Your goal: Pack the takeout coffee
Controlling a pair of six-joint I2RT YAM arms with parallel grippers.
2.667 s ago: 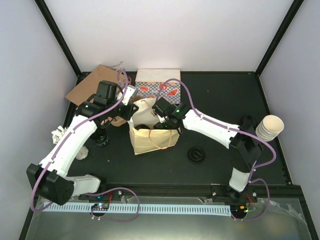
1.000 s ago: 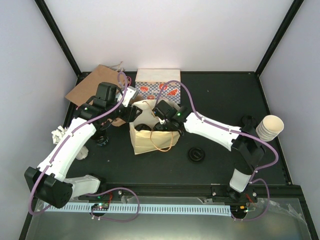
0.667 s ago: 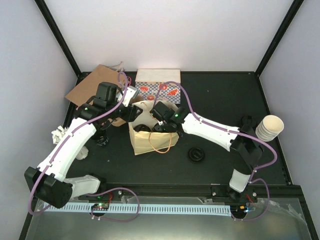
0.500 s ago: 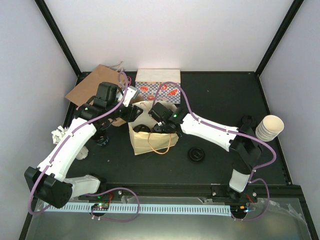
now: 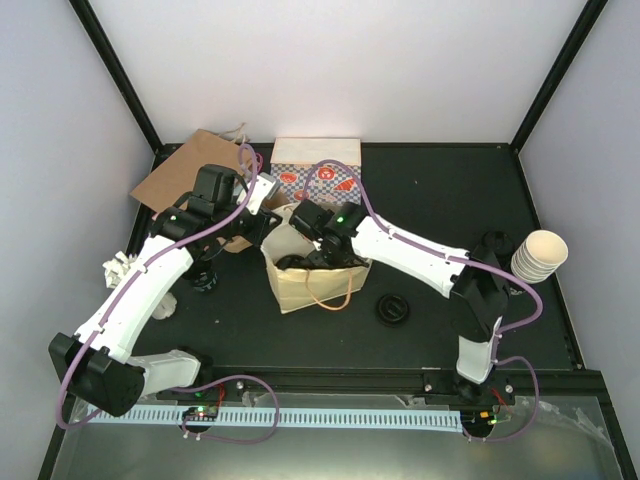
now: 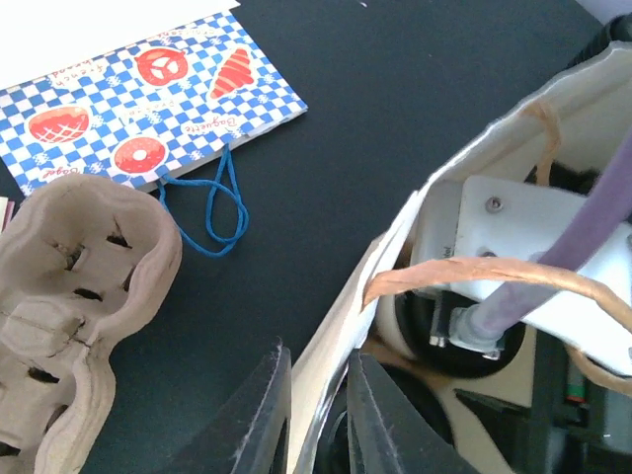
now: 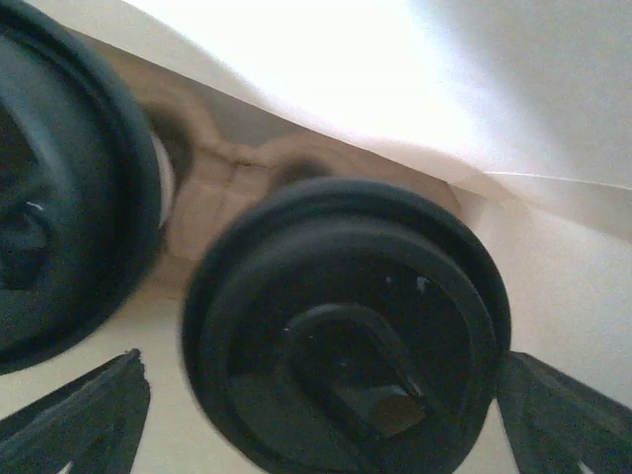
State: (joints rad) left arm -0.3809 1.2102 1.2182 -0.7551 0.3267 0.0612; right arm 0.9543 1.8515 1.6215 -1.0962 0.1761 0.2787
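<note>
Entry: the only lettering we find is on the blue-and-white checkered bag [image 6: 148,99], lying flat at the far side of the table. In the left wrist view, short lines of pale script run slantwise across the checks between red pastry emblems (pretzel, croissant, ring, bun). We can make out the word "Baguette". From overhead the same bag [image 5: 318,180] shows only the red marks. The takeout coffee [image 7: 346,346] has a moulded lid, blurred, with nothing legible
</note>
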